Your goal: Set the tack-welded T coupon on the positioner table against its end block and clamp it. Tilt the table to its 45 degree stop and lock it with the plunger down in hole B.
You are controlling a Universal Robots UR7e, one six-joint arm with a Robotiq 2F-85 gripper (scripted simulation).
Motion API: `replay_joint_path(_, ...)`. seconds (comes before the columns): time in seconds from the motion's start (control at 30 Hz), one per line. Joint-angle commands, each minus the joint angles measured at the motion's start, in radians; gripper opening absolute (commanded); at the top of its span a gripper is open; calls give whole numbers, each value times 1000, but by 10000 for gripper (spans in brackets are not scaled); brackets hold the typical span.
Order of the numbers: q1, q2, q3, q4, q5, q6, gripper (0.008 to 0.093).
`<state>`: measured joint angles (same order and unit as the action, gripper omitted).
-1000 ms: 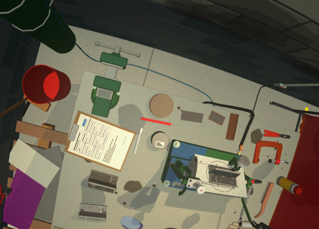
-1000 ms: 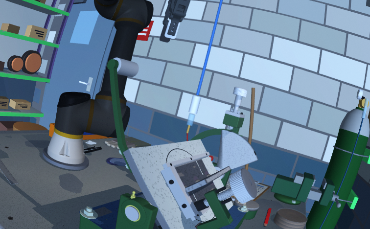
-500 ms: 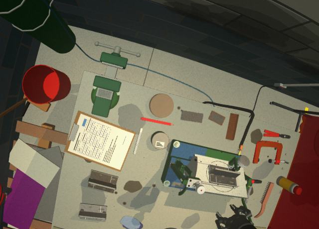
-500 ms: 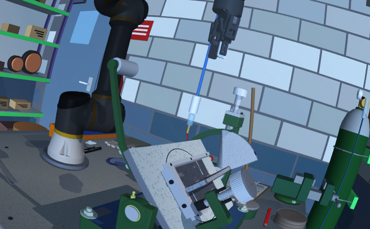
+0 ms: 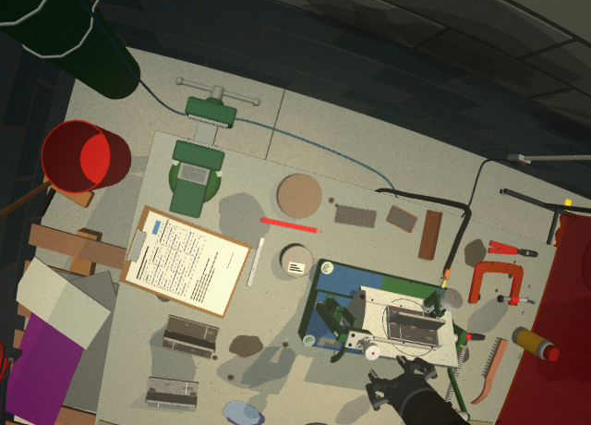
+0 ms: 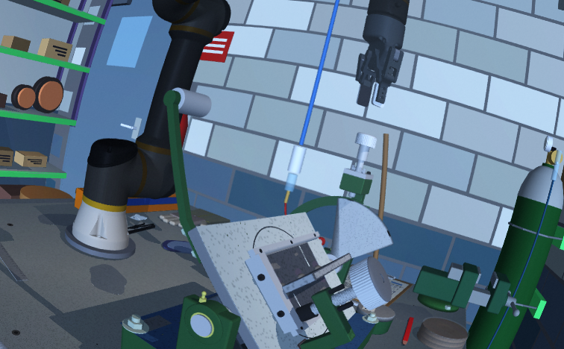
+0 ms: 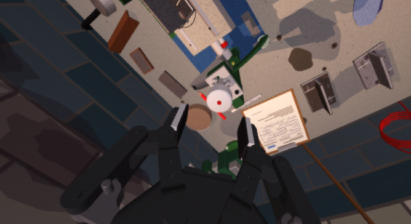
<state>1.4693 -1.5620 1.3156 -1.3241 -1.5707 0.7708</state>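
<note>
On the blue base plate at the bench's near right, the speckled positioner table [image 5: 406, 327] [image 6: 249, 256] stands tilted. The grey T coupon [image 5: 414, 326] [image 6: 306, 265] sits on it against a pale end block [image 6: 264, 284], with a clamp screw's knurled knob [image 6: 369, 282] at its other end. The plunger [image 6: 363, 152] [image 7: 219, 100], with a white knurled knob, rises from a green bracket above the grey sector plate [image 6: 358, 228]. My gripper [image 6: 375, 93] [image 7: 212, 126] [image 5: 398, 380] hangs high above the plunger, open and empty, while the long green tilt lever [image 6: 180, 173] stands to the left.
A clipboard [image 5: 186, 261] lies left of the positioner, beyond it a green bench vise [image 5: 198, 172]. Two spare T coupons [image 5: 191, 337] [image 5: 172, 392] lie near the front edge. A red C-clamp [image 5: 499, 282], pliers and a wire brush lie to the right. A blue torch cable [image 6: 314, 87] hangs beside the gripper.
</note>
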Motion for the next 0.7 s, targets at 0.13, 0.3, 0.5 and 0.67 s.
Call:
replay_joint_path(0.13,18,13,-15,0,0,19,640)
replay_joint_path(0.3,22,16,-18,0,0,24,640)
replay_joint_path(0.5,23,10,23,-33,0,24,640)
replay_joint_path(0.67,24,9,27,-38,0,24,640)
